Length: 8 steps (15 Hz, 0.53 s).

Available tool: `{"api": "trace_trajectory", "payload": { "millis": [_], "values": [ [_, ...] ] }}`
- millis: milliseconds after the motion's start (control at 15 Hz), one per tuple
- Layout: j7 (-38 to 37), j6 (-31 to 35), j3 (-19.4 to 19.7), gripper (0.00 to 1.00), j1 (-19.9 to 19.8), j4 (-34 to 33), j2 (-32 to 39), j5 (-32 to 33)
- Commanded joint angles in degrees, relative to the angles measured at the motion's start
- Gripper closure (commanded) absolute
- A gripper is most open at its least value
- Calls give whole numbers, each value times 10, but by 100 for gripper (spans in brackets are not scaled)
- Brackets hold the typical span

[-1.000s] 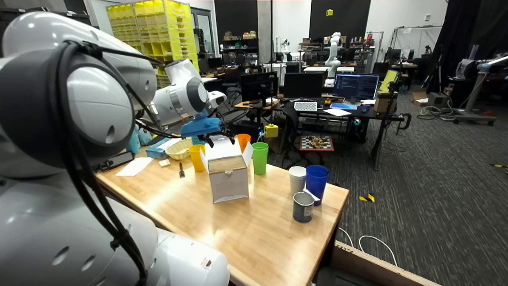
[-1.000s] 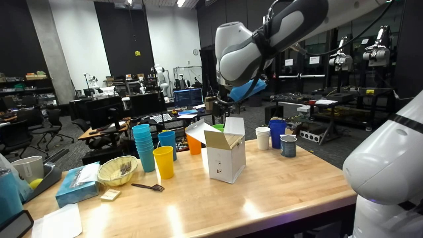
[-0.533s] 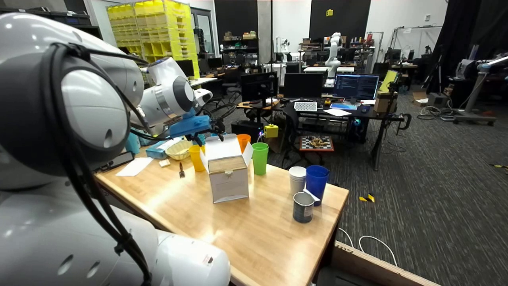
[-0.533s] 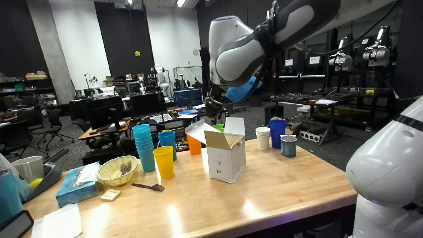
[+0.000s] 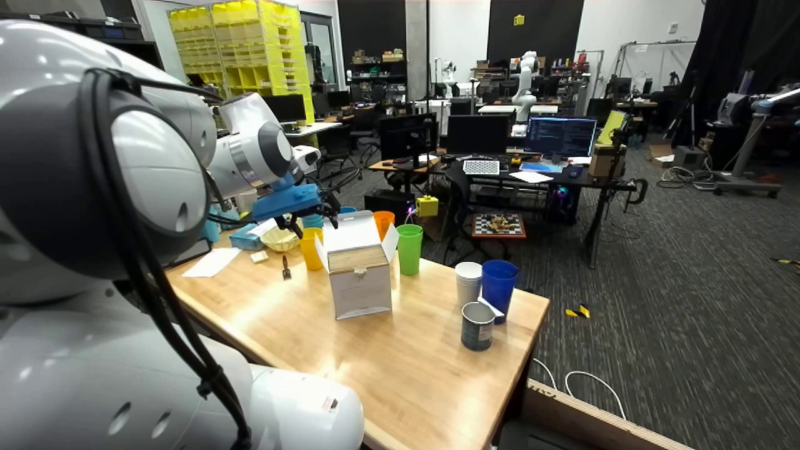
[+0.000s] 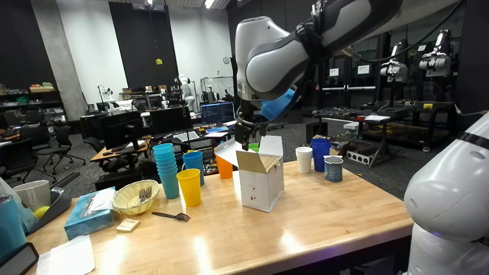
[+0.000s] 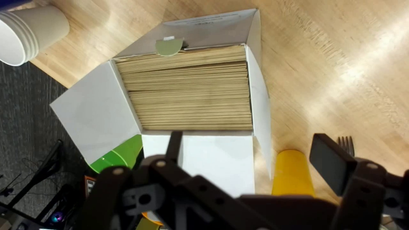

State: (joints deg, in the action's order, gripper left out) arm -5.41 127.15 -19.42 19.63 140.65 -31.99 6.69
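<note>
White box (image 6: 255,191): standing on the desk (image 6: 324,217), flaps (image 7: 96,111) open, full of thin brown sheets (image 7: 188,95)
Tool (image 7: 250,153): wide open, holding nothing, up in the air near the box
Yellow cup (image 6: 189,187): left of the box in both exterior views

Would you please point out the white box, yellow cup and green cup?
White box (image 6: 256,185), in an exterior view: printed side.
Yellow cup (image 7: 292,174), in the wrist view: outer wall.
Green cup (image 5: 409,252), in an exterior view: outer wall.
</note>
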Motion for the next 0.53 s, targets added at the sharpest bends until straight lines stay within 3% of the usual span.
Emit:
{"api": "trace_trajectory", "payload": {
  "millis": [0, 467],
  "values": [
    [25, -16, -2, 0, 14, 10, -5, -9],
    [27, 25, -12, 0, 10, 31, 0, 13]
  ]
}}
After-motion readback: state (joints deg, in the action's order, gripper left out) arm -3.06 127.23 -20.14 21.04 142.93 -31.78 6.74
